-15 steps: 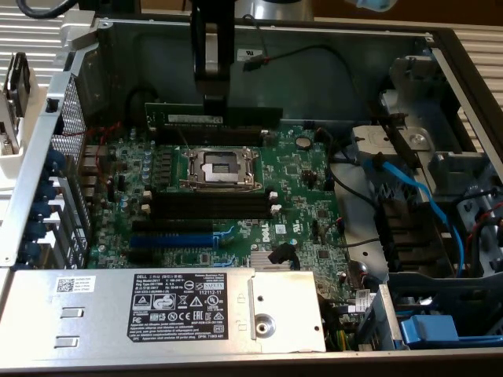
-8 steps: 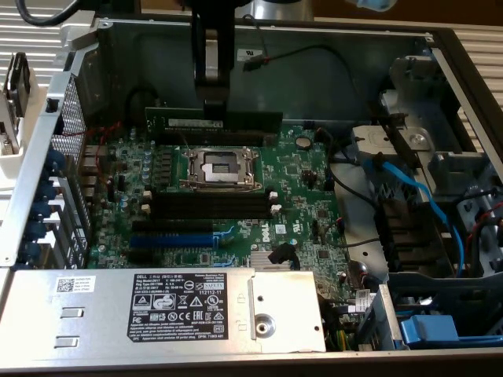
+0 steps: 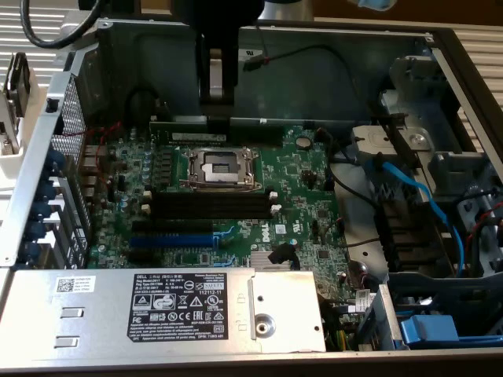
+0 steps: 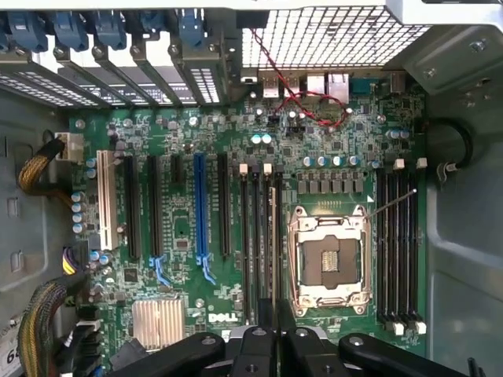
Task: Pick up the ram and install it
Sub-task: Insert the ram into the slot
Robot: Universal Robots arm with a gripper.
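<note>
Nearest me in the exterior view is the grey power supply (image 3: 102, 302) with its black label, across the front of the open case. Behind it lies the green motherboard (image 3: 299, 196), with the blue expansion slot (image 3: 169, 240) towards the exterior view's left and a bank of black memory slots (image 3: 212, 206) just beyond it. Next comes the silver CPU socket (image 3: 220, 166), open and square in the middle of the board.

Beyond the socket I see the ram (image 3: 259, 122), a long dark stick lying level and parallel to the slots, with the gripper (image 3: 216, 106) coming down onto its upper edge from above. The jaws are clamped on the ram near its middle. I cannot tell from here whether its lower edge touches the board.

In the wrist view the gripper (image 4: 267, 323) has its fingers drawn in around the ram (image 4: 276, 236), seen edge-on as a thin line. That line runs along the memory slots (image 4: 255, 236) between the CPU socket (image 4: 328, 263) and the blue expansion slot (image 4: 199, 204).
</note>
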